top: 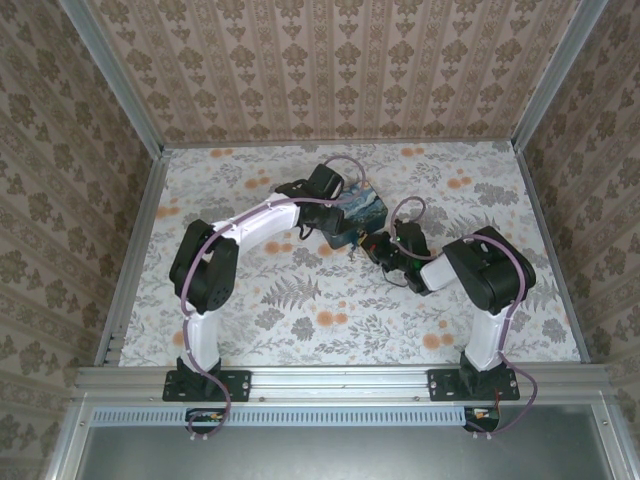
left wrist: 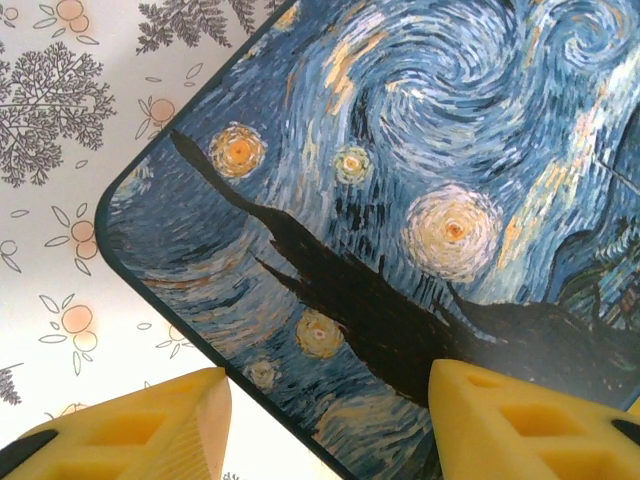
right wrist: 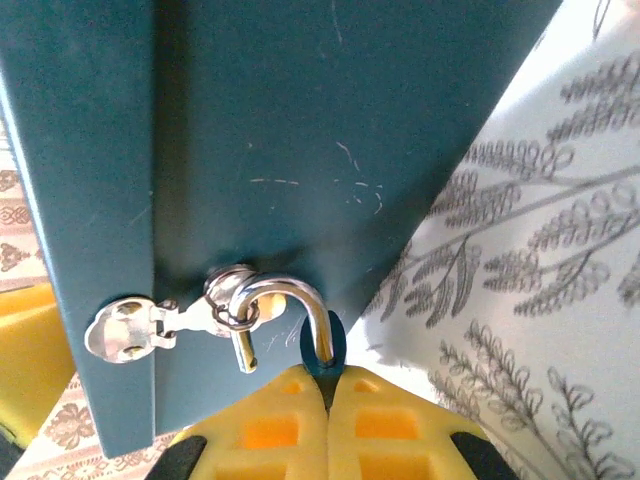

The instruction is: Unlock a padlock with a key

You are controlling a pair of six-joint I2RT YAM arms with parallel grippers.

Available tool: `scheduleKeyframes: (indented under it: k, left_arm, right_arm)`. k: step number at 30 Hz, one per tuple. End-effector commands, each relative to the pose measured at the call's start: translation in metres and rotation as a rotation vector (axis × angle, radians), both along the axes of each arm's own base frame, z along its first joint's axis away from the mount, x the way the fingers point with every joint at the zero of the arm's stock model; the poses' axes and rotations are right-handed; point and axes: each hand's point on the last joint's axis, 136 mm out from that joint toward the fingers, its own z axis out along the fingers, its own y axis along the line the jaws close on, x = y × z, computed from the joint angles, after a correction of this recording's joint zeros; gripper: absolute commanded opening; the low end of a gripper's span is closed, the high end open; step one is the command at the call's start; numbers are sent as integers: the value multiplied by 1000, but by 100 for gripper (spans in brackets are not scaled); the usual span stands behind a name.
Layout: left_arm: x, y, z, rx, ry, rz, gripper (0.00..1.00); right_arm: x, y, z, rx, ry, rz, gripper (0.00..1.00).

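My right gripper (right wrist: 328,385) is shut on the padlock (right wrist: 323,345), whose small dark-blue body sits pinched between the yellow fingertips. Its silver shackle (right wrist: 290,295) hooks through the ring of the hasp (right wrist: 130,328) on the teal side of the box (right wrist: 300,130), and the shackle's short free end hangs clear of the body. The key is hidden from me. My left gripper (left wrist: 330,385) hangs open over the painted lid of the box (left wrist: 400,200), one finger (left wrist: 150,430) past the lid's edge and the other (left wrist: 520,420) above the lid. From above, both grippers meet at the box (top: 358,212).
The box stands at the middle back of the flower-printed table (top: 330,320). Wallpapered walls and an aluminium frame (top: 135,250) close in the left, back and right sides. Open tabletop lies in front of the box and to either side of the arms.
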Motion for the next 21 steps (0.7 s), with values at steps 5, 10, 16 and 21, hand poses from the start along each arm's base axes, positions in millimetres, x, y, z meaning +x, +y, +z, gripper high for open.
scheduleKeyframes:
  k: [5,10,16,21]
  left_arm:
    - [-51,35,-88,224,259,-62,51]
    - [-50,31,-92,224,271,-69,50]
    - [-46,29,-89,225,271,-72,50]
    - [-42,23,-76,198,253,-70,55]
  right_arm:
    - [37,-46,12,-109,-14,-113,0]
    - [53,-60,14,-196,-4,-82,0]
    - [51,-71,13,-244,20,-25,0]
    - [28,-65,23,-185,0,25,0]
